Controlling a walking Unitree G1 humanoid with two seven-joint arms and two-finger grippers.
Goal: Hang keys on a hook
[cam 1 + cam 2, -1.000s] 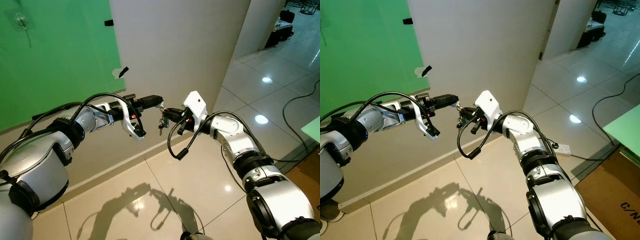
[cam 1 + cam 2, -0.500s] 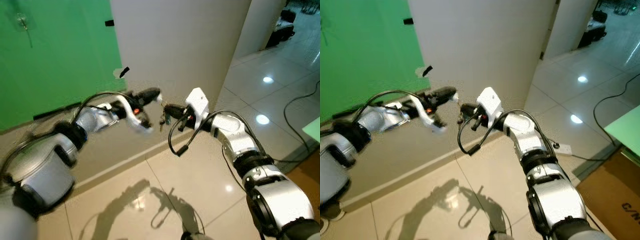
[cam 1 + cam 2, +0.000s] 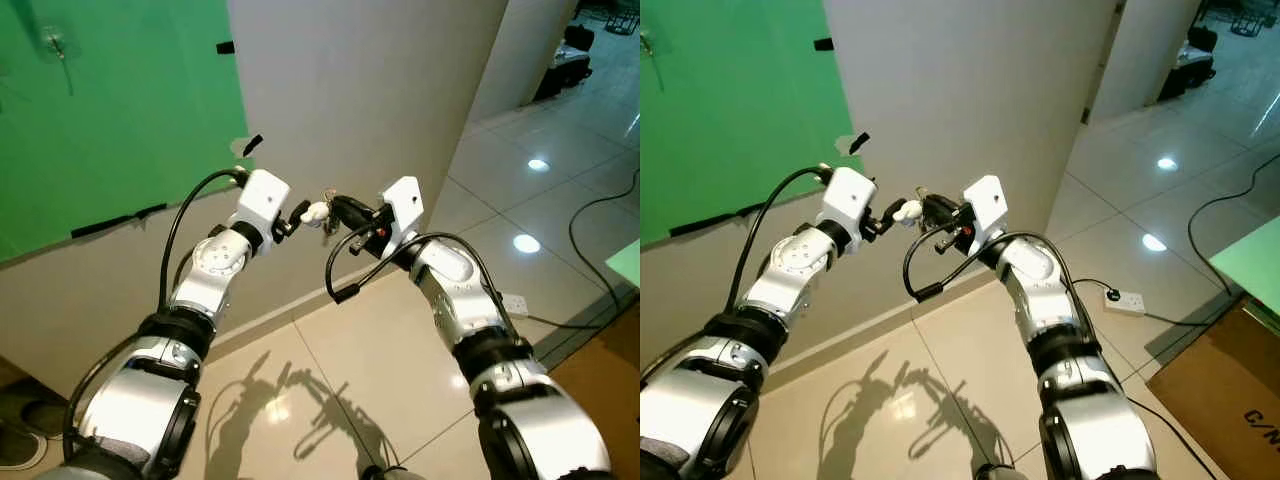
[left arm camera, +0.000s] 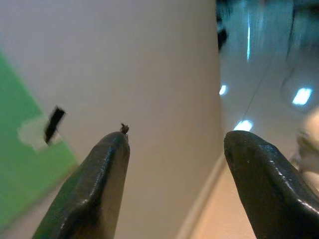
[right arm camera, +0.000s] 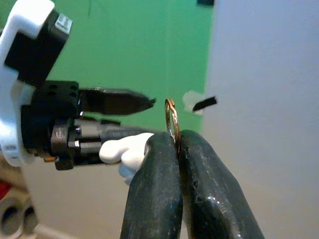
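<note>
Reaching forward from the robot's right side, the right gripper point(image 3: 335, 207) has its two black fingers point(image 5: 199, 189) pressed together on the key ring point(image 5: 172, 122), which stands up edge-on between the fingertips. The keys point(image 3: 327, 222) hang just below the fingertips in the left eye view, in mid-air above the tiled floor point(image 3: 400, 370). Directly opposite, the left gripper point(image 3: 300, 213) points toward the right gripper, its fingers spread wide apart and holding nothing; its fingertips point(image 4: 112, 149) frame bare wall. A white part sits at its tip, just beside the key ring. Behind both grippers stands the grey wall point(image 3: 370, 90), with a green panel point(image 3: 110, 120) to the robot's left. A small black piece of tape lies flat on the wall at the panel's edge, above the left gripper and apart from the keys.
</note>
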